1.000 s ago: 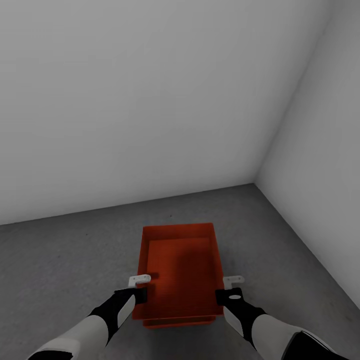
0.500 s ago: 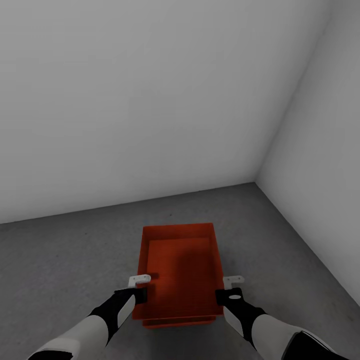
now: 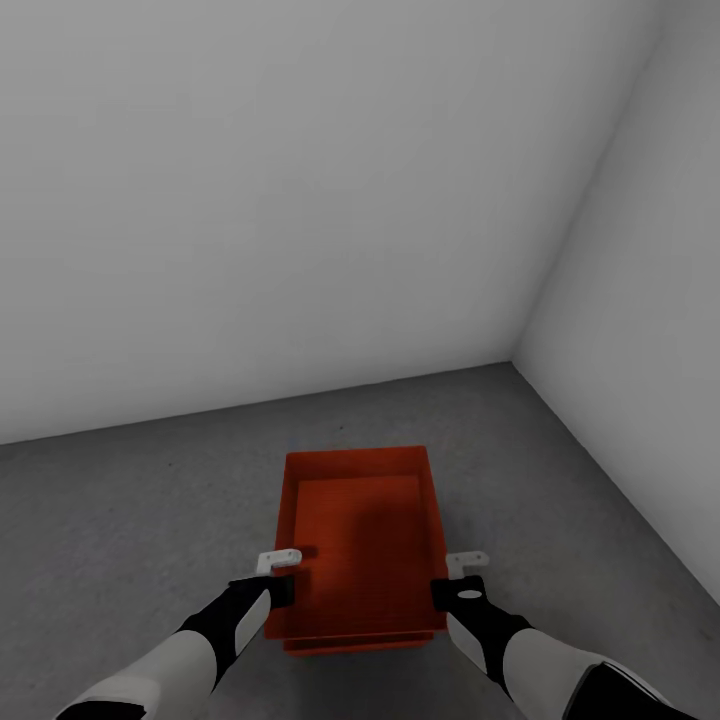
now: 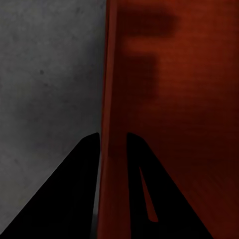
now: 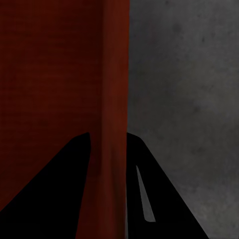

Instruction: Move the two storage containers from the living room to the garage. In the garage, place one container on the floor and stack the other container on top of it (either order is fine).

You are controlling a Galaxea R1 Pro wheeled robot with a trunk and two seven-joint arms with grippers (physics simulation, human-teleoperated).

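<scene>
The upper container [image 3: 360,540] was grasped at its side walls by both grippers [image 3: 283,567] [image 3: 462,570]; uneven release could have skewed the stack.

2 orange-red storage containers [image 3: 360,540], open-topped, upright; one held by both grippers above the other, which is on the dark grey floor [image 3: 130,520] near the garage corner.

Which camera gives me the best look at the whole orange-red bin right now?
The head view: it shows the orange-red bin whole, open top and all four walls, held by both grippers above the other bin near the corner. The left wrist view shows one side wall between its claw's fingers; the right wrist view shows the opposite wall.
</scene>
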